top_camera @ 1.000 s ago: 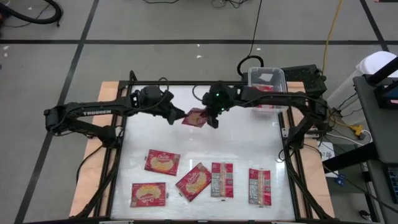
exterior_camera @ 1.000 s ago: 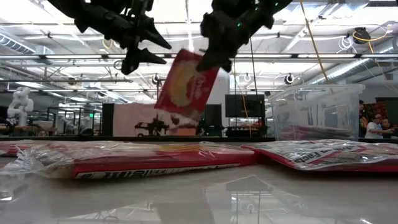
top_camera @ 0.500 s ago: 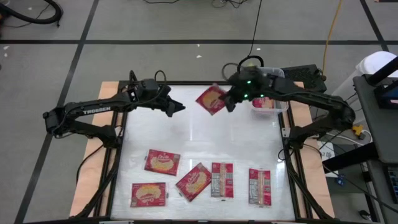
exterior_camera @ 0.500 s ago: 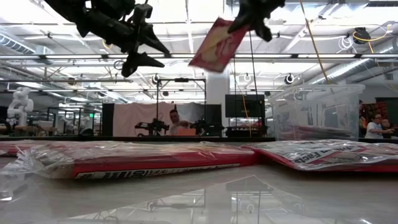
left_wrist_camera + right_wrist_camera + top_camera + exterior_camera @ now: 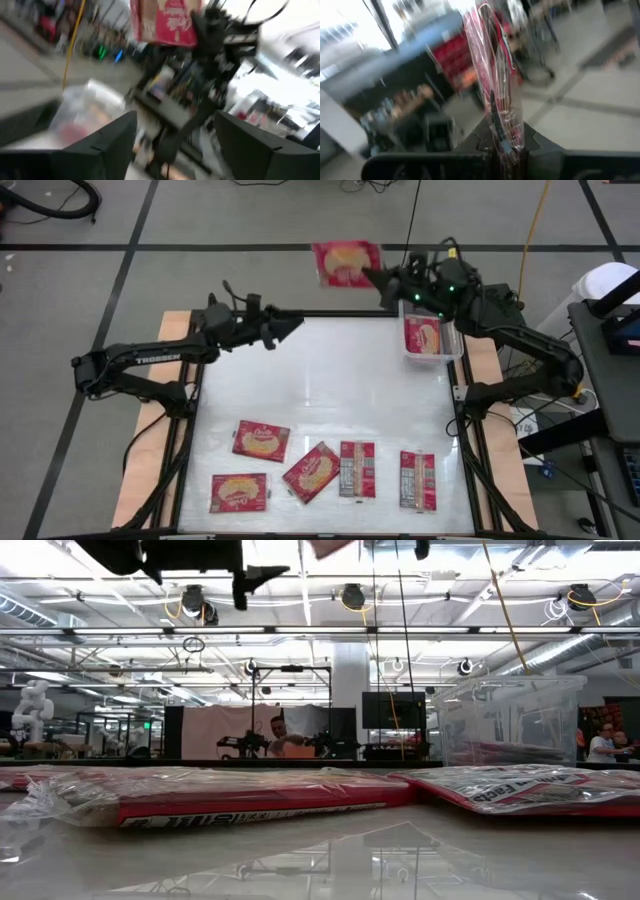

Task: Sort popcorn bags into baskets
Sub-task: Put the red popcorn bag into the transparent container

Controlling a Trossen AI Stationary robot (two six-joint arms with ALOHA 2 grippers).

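Red popcorn bag (image 5: 346,262) (popcorn picture up), held aloft.

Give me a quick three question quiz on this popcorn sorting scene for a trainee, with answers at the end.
1. True or false: the right pincer holds a popcorn bag in the air.
2. How many packets lie on the table in the high view? A three, B five, C eight.
3. Fill in: the clear basket at the table's far right corner contains a ____ bag.

Key: 1 true. 2 B. 3 popcorn. The left pincer is empty and open over the table's far edge.
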